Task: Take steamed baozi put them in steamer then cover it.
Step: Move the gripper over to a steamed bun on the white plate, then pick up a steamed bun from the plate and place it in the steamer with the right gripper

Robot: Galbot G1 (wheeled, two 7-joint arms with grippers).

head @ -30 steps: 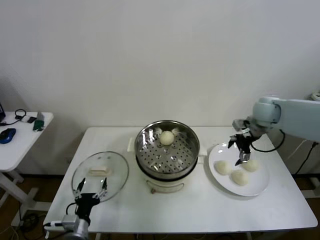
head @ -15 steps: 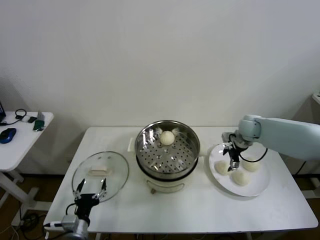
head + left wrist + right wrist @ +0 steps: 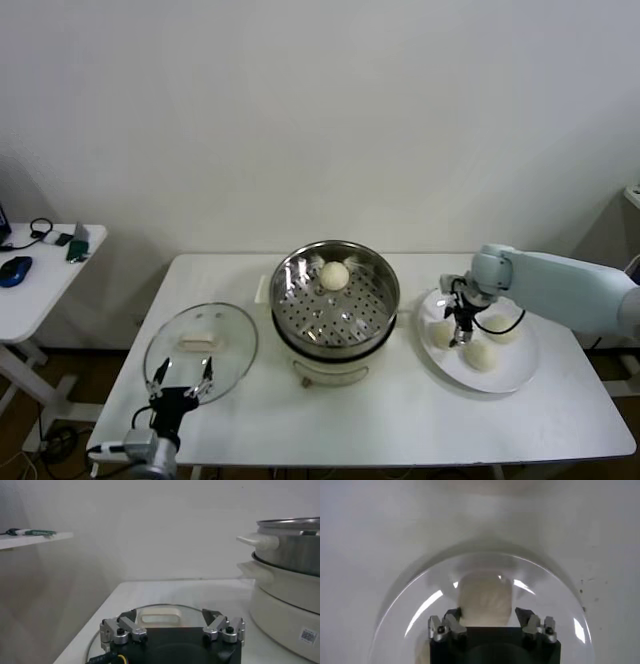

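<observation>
The left pincer (image 3: 180,385) is parked apart beside the cover (image 3: 200,345) on the tabletop (image 3: 400,420). A bun (image 3: 485,597) could be squashed or nudged off the plate (image 3: 515,375) (soft dough); the right pincer (image 3: 462,330) is spread around it, unclamped. One baozi (image 3: 334,274) sits in the steamer (image 3: 335,300).

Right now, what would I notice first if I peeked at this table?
The shiny steamer in the middle of the table, with one bun inside at its back. To its right, the right pincer reaches down over a white plate of buns. The glass lid lies on the left.
</observation>
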